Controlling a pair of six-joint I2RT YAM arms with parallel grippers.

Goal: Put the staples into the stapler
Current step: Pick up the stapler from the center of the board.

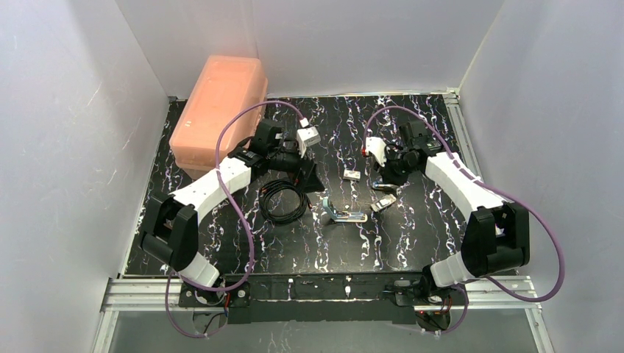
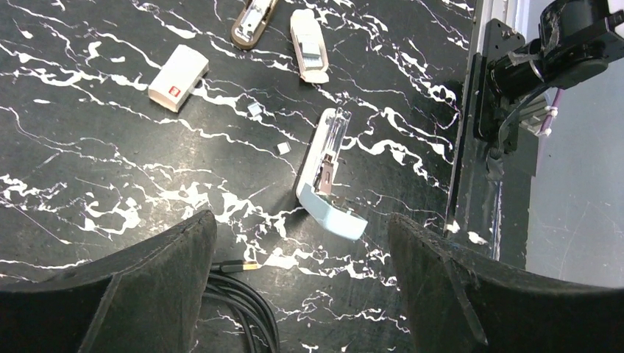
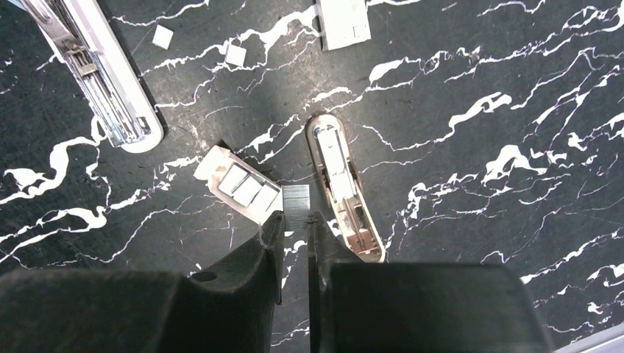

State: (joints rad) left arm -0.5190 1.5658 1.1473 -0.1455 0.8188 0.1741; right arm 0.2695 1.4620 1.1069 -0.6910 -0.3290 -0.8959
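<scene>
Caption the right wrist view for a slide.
Right gripper pinches the staples beside their sleeve; open stapler lies apart.

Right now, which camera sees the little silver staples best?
The right wrist view: the staples sit close up, a ribbed silver strip pinched in the right gripper. The top view makes them too tiny to pick out; I cannot find them in the left wrist view.

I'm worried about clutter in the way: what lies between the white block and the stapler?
Two small white scraps lie between the white block and the stapler, nothing else; the left wrist view shows it best.
</scene>
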